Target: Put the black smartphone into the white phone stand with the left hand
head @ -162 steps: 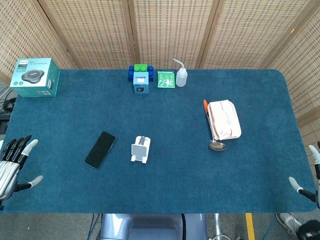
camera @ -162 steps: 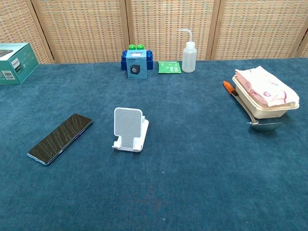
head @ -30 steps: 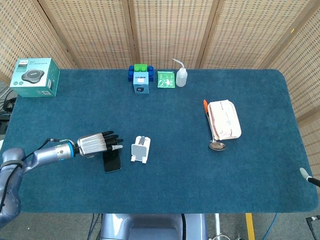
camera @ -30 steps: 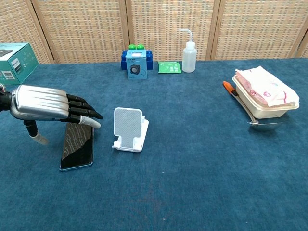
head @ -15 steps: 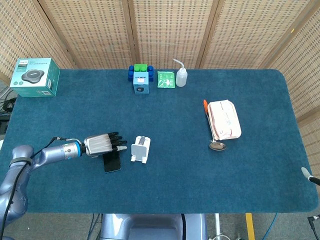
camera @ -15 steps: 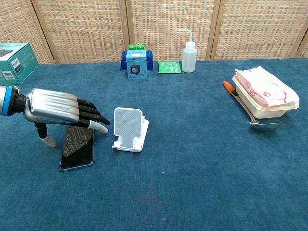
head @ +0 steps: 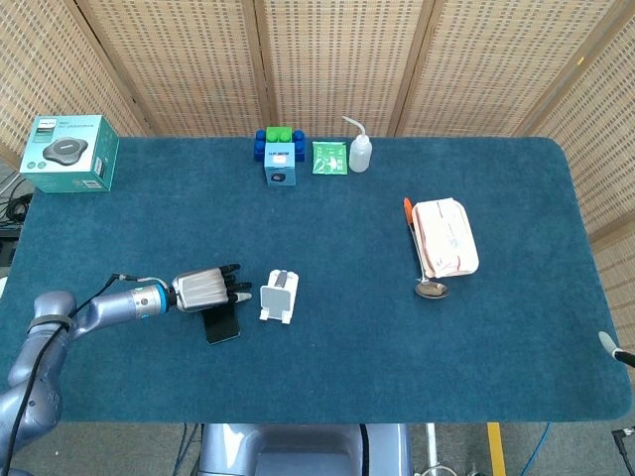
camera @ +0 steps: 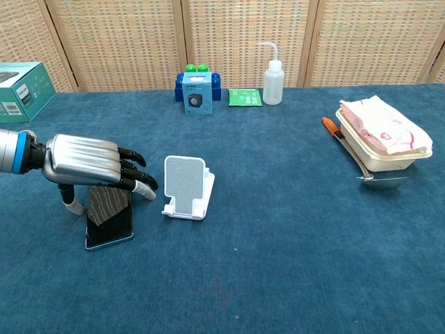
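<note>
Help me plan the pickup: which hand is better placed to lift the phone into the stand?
Left. The left hand is over the black smartphone, beside the white phone stand. The right hand barely shows at the table's far right edge.

left hand (camera: 87, 163) hovering over the black smartphone (camera: 109, 216), fingers (camera: 136, 179) pointing at the white phone stand (camera: 187, 186) just beyond their tips, not touching.

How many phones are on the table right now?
1: the black smartphone lies flat left of the white phone stand, its far end under the left robot hand.
</note>
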Available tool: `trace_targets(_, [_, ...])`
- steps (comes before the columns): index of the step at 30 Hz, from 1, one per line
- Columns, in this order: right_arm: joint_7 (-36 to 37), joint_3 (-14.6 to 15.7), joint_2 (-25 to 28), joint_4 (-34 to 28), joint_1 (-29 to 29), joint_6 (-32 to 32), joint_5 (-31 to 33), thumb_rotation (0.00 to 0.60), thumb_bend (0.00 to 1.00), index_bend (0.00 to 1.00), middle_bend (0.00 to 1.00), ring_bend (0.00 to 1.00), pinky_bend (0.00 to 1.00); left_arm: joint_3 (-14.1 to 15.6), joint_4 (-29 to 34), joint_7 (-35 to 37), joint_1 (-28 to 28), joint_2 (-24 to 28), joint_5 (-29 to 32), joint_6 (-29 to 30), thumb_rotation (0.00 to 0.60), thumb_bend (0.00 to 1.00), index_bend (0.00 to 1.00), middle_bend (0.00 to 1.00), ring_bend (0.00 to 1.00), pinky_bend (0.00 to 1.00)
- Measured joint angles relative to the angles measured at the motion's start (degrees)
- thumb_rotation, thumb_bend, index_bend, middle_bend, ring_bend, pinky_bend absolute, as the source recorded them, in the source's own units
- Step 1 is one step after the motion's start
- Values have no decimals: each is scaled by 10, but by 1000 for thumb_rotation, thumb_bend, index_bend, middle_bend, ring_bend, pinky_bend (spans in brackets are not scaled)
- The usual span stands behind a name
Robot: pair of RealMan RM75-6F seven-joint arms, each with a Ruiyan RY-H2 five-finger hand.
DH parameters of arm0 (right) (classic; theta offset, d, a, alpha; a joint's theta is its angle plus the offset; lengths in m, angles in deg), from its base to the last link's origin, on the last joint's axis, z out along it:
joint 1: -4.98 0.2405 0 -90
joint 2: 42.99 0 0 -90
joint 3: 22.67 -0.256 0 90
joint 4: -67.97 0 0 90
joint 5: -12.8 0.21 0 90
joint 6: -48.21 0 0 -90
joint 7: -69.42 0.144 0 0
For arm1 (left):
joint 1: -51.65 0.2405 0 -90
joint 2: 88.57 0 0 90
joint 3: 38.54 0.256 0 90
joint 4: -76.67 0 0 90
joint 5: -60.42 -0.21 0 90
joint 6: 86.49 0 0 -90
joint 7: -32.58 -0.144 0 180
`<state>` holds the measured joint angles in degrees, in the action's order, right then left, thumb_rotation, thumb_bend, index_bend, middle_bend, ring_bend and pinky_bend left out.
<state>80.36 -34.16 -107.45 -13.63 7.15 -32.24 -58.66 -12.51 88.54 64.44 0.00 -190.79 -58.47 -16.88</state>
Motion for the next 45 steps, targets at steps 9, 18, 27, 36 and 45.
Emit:
trace_targets(9, [2, 1, 1, -3, -2, -3, -4, 600, 260, 0, 0, 0, 0, -3, -3, -10, 12, -1, 12, 23, 600, 163, 429, 361, 440, 348])
trace_targets(18, [4, 3, 3, -7, -4, -9, -10, 600, 260, 0, 0, 0, 0, -8, -4, -11, 22, 10, 24, 47, 600, 165, 434, 367, 456, 399])
trace_targets(27, [6, 5, 4, -8, -4, -10, -16, 600, 260, 0, 0, 0, 0, -21, 1, -17, 24, 30, 40, 75, 600, 162, 435, 367, 456, 400])
trace_targets(36, [11, 9, 6, -13, -6, -14, -27, 600, 260, 0, 0, 0, 0, -50, 8, -43, 26, 68, 65, 150, 600, 128, 440, 367, 456, 400])
trace_targets(45, [29, 10, 12, -14, -9, -17, -32, 600, 259, 0, 0, 0, 0, -75, 26, -235, -16, 116, 66, 258, 600, 78, 445, 367, 456, 398])
